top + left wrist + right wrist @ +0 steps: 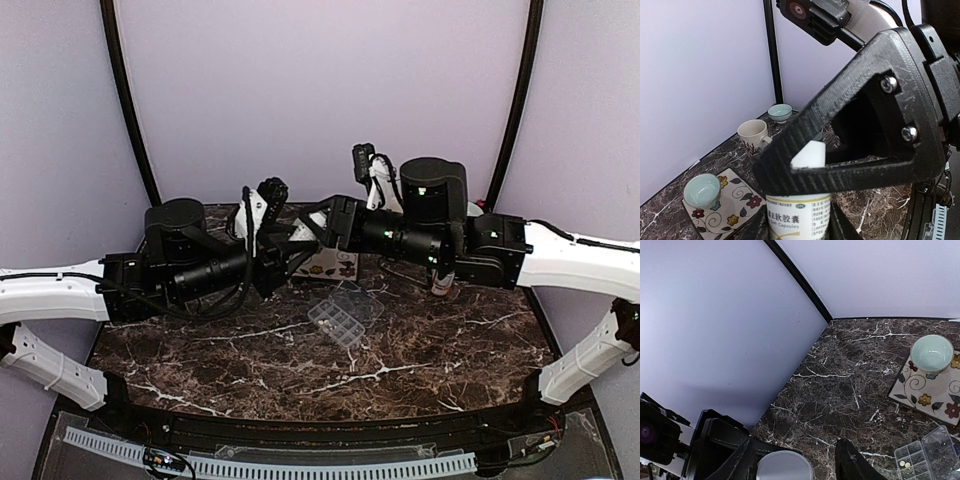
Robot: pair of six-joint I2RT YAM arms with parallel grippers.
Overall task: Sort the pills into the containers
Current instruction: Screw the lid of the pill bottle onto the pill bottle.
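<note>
Pills [904,464], two, lie in one container [899,458]; left pincer [799,226] clamps the white bottle [797,212], right pincer [795,462] stands open around its cap [784,468].

Left arm [190,272], right arm [420,238]: jaws together midair.

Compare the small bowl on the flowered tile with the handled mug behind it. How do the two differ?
The bowl has no handle, while the mug has one on its side. The bowl sits on the flowered tile, and the mug stands directly on the marble table. The bowl is pale green inside, whereas the mug is cream with dark markings low on its wall. Both stand upright, mouths up.
</note>
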